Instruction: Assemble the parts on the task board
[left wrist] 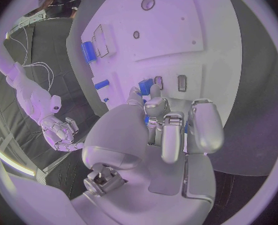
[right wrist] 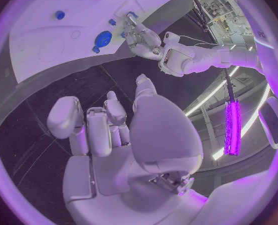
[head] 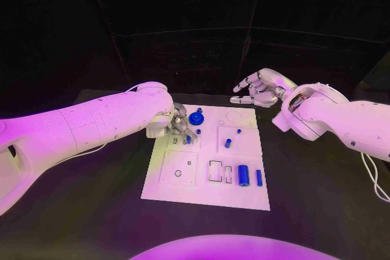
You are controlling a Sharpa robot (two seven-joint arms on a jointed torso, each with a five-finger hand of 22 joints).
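Note:
The white task board [head: 244,195] lies in the middle of the black table. My left hand [head: 178,126] reaches down onto its far left part, fingers drawn together on a small blue part [head: 187,139]; blue shows between the fingers [left wrist: 146,118] in the left wrist view. A round blue knob part [head: 196,118] stands just beyond that hand. A short blue peg [head: 228,142] stands mid-board. A blue cylinder [head: 243,175] and a thin blue pin [head: 259,177] lie near the front right. My right hand [head: 258,88] hovers beyond the board's far edge, fingers apart, holding nothing.
Rectangular recesses [head: 216,171] and a square plate with a small hole [head: 178,168] take up the board's near half. The black table [head: 317,203] runs around the board on all sides. In the right wrist view the board [right wrist: 45,40] lies far from my right hand [right wrist: 107,130].

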